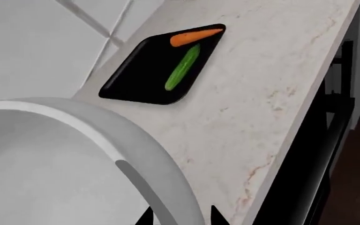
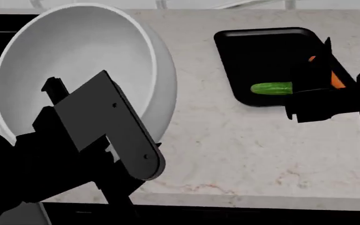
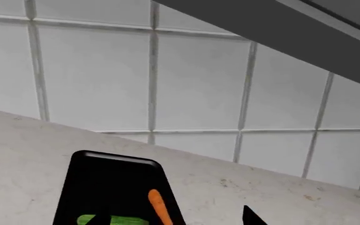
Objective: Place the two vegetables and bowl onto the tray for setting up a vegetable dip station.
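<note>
Your left tool (image 1: 180, 216) pinches the rim of the white bowl (image 2: 83, 65), one fingertip on each side of the wall, and the bowl is tilted with its opening toward you, over the left part of the marble table (image 2: 243, 150). The black tray (image 2: 261, 51) sits well apart from the bowl, toward the tiled wall (image 3: 167, 79). The cucumber (image 2: 271, 88) lies on the tray near its front edge, and the carrot (image 1: 194, 36) lies on the tray just beside it. Your right tool (image 2: 322, 70) hangs over the tray's right side; you cannot tell from these views whether its fingers are spread or pressed together.
</note>
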